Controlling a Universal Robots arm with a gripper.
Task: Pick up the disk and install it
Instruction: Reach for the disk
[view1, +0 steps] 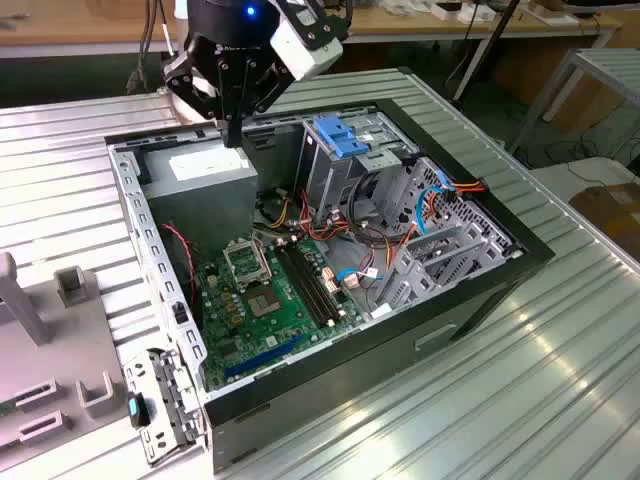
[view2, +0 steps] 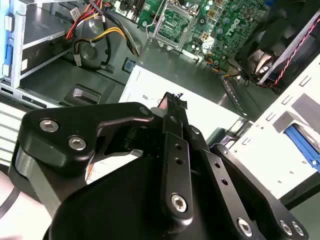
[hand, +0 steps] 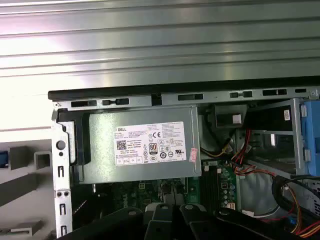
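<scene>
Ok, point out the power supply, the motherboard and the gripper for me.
power supply (hand: 150, 144), first wrist view, on its white label.
motherboard (view1: 240, 330), exterior view, on bare green board.
gripper (view1: 234, 140), exterior view, at its fingertips.

Open dark-grey metal computer case (view1: 450, 322): one.
Green rectangular motherboard (view1: 262, 312): one.
Square silver processor socket (view1: 245, 262): one.
Grey metal power-supply box with a white label (view1: 205, 178): one.
Bright blue plastic bracket atop the drive cage (view1: 338, 136): one.
Black jointed robot gripper (view1: 235, 135): one.
Ribbed silver metal table (view1: 560, 400): one.
</scene>
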